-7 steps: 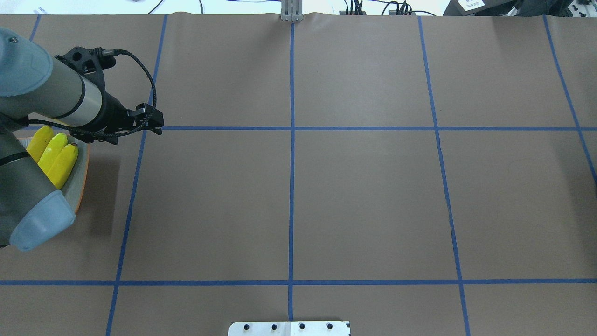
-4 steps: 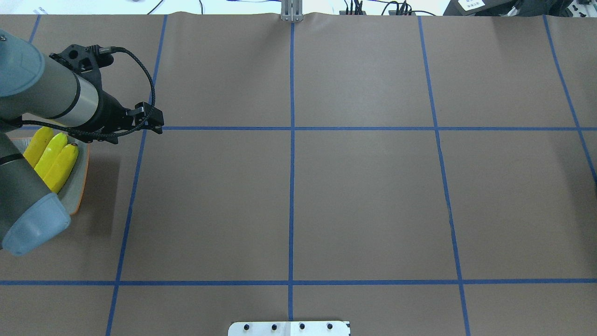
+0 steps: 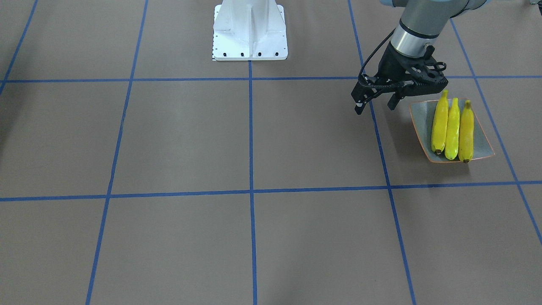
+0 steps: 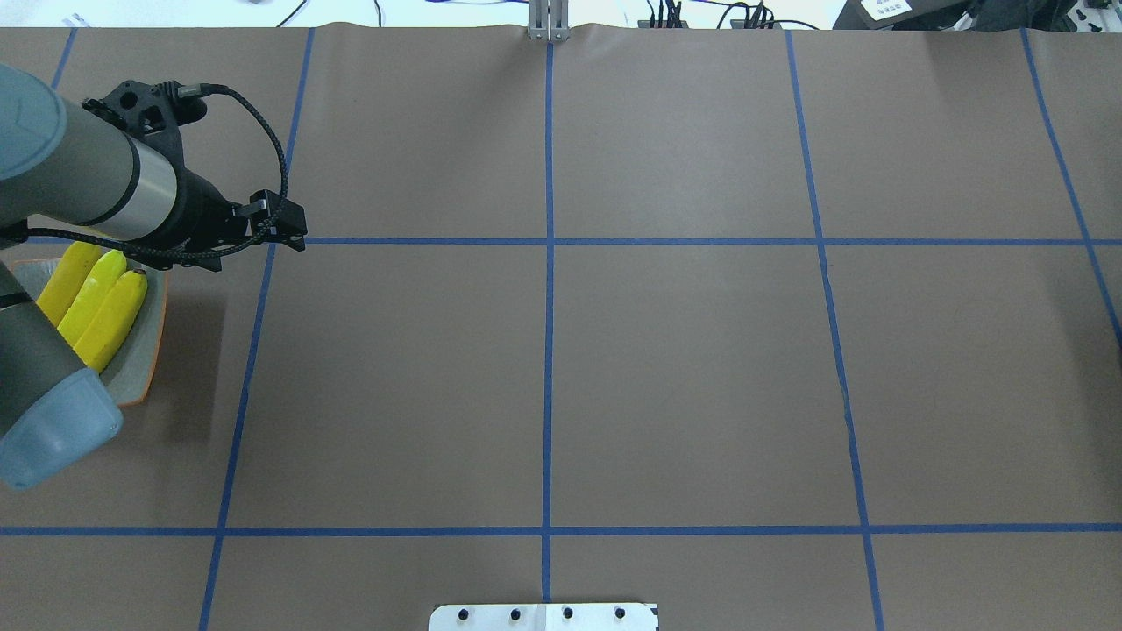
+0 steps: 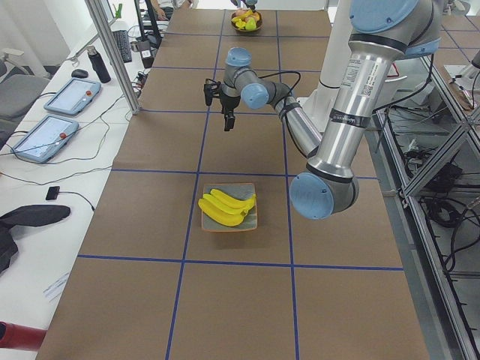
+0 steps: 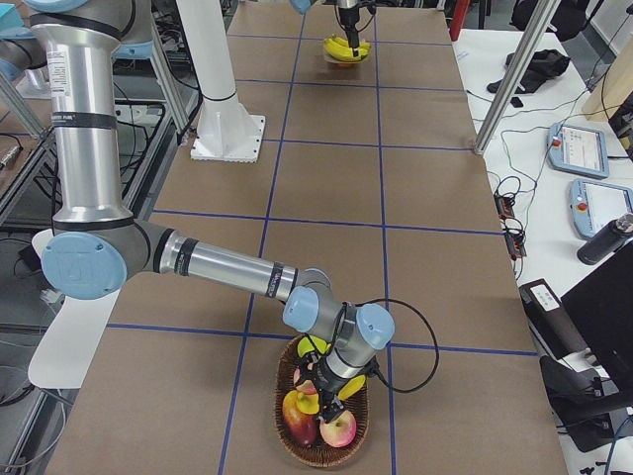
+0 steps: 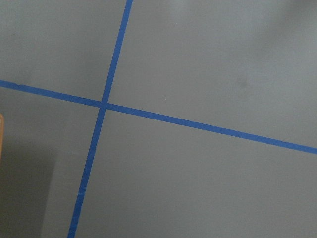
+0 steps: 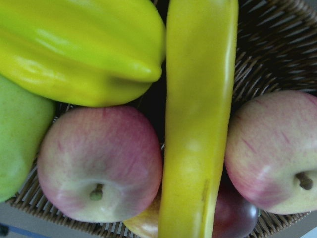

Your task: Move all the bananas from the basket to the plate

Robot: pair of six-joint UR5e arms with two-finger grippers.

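Note:
Three yellow bananas lie side by side on the grey-green plate with the orange rim; they also show in the overhead view. My left gripper is open and empty, above the table just beside the plate's corner. A fourth banana lies in the wicker basket among other fruit, right under the right wrist camera. My right gripper is down in the basket over this banana; it is mostly open.
The basket also holds red apples and a yellow-green star fruit. The white robot base stands at the table's robot side. Blue tape lines cross the brown table.
My left arm's elbow has drifted left in the overhead view, uncovering more of the plate. The left gripper has barely moved and is still open.

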